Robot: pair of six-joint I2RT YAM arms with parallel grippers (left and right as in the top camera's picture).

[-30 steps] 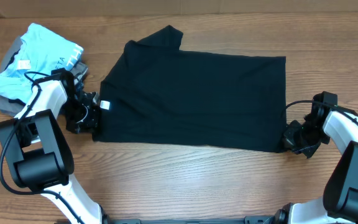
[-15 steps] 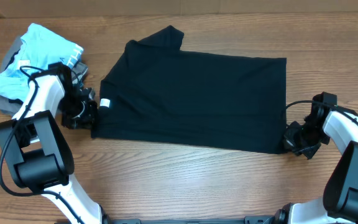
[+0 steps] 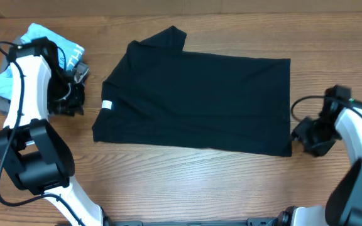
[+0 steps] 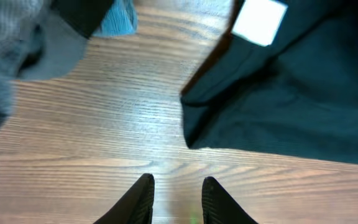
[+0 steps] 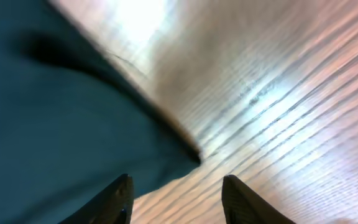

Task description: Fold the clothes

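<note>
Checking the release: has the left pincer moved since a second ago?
Yes. Overhead, the left pincer has backed leftward off the white tag of the black T-shirt; bare table now lies between.

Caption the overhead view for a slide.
Black T-shirt lies on the table, left gripper and right gripper open beside its ends.

White arms [image 3: 24,88], black cables [image 3: 307,99], black hands [image 4: 178,202]

Nothing could be read. The white label [image 4: 260,20] on the black T-shirt [image 3: 200,100] showed blank; dark print on the light blue garment [image 3: 39,31] was too small to make out.
</note>
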